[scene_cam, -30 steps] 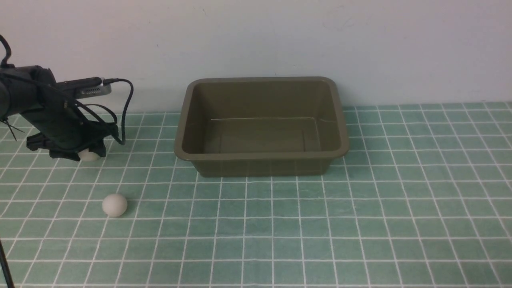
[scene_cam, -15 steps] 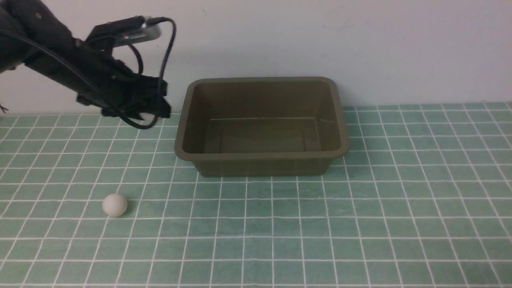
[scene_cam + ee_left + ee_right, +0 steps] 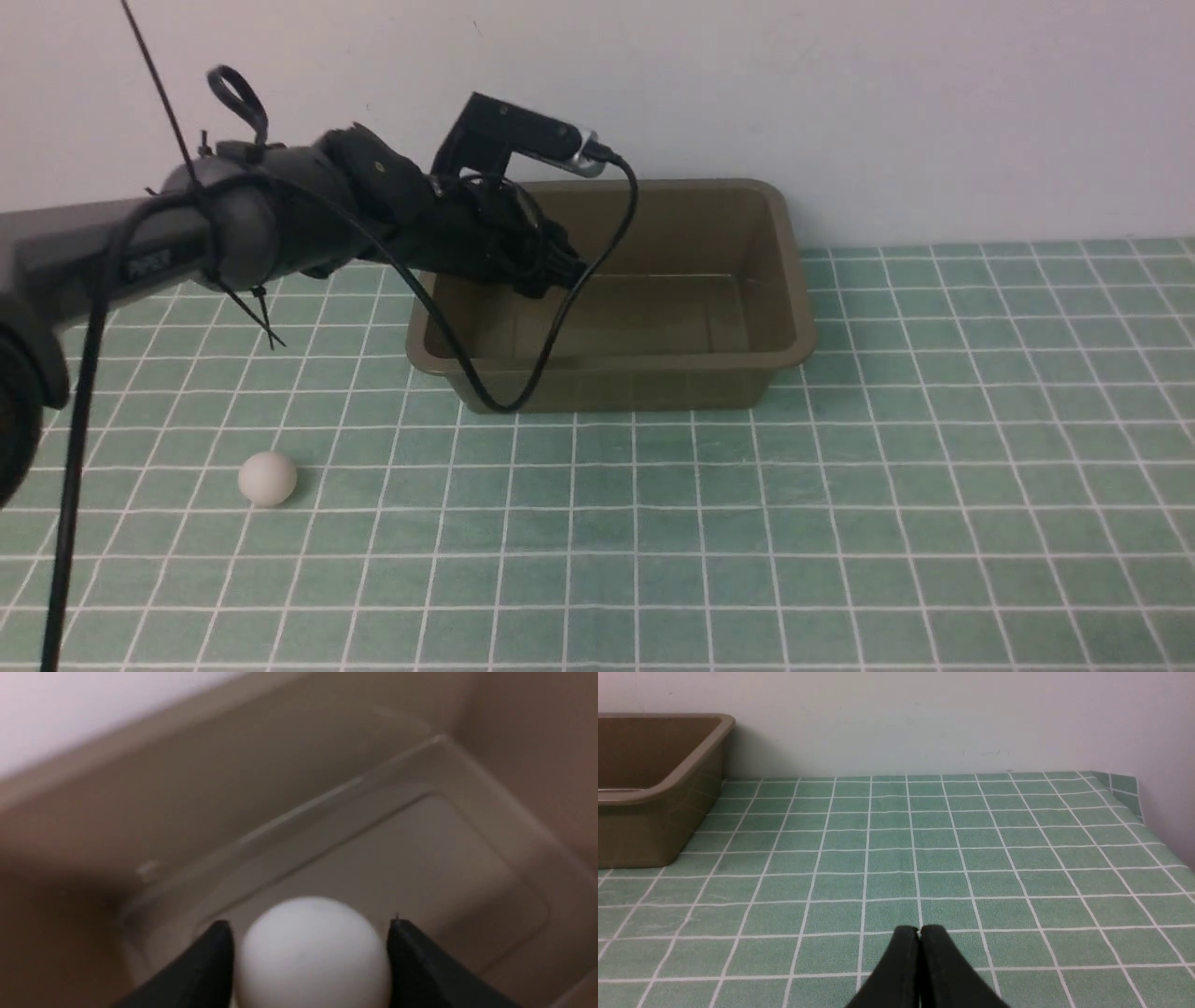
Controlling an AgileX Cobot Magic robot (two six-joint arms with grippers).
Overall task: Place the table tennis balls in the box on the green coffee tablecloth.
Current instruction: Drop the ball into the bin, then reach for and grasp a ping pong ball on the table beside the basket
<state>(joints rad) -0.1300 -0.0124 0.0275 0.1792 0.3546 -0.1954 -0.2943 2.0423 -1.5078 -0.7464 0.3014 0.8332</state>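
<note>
My left gripper (image 3: 310,926) is opening around a white table tennis ball (image 3: 312,952), which sits between both black fingers above the floor of the box (image 3: 420,868). In the front view the left gripper (image 3: 551,266) reaches over the left part of the olive-brown box (image 3: 784,350), and that ball is hidden behind the arm. A second table tennis ball (image 3: 268,479) lies on the green tablecloth (image 3: 840,523) at the front left. My right gripper (image 3: 919,929) is shut and empty, low over the cloth to the right of the box (image 3: 654,793).
A white wall (image 3: 840,93) rises directly behind the box. The left arm's black cable (image 3: 523,392) droops over the box's front rim. The cloth's far right corner (image 3: 1125,784) meets a side wall.
The left arm has lifted the ball off the cloth at the far left and swung right and up, until its gripper hangs over the box. The other ball and the box have not moved.
</note>
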